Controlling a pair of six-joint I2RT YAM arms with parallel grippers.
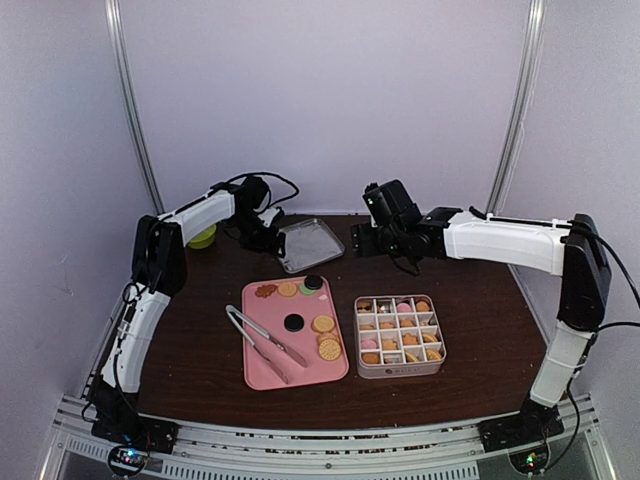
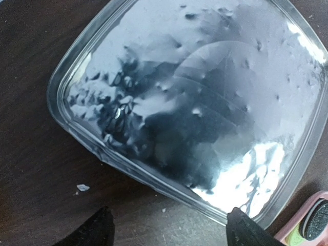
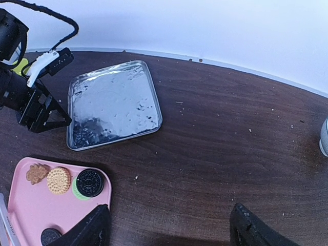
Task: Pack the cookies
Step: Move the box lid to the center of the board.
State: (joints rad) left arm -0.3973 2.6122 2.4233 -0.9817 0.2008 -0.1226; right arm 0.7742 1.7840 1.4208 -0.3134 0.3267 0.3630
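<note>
Top external, mid-frame: cookies (image 1: 323,324) on pink tray (image 1: 262,370), more in divided box (image 1: 400,372) to its right. Left wrist, bottom edge: left gripper (image 2: 174,229) spread wide, empty, by rim of clear lid (image 2: 205,102). Right wrist, bottom edge: right gripper (image 3: 169,228) parted too, gripping nothing, above dark table (image 3: 230,154).

My left arm (image 1: 200,212) and right arm (image 1: 500,243) wear smooth white shells over the long links, with bulky black joints between. A thin black cable (image 1: 272,183) loops by my left wrist. My left gripper (image 2: 166,228) and right gripper (image 3: 169,228) have blunt, matte black fingers.
</note>
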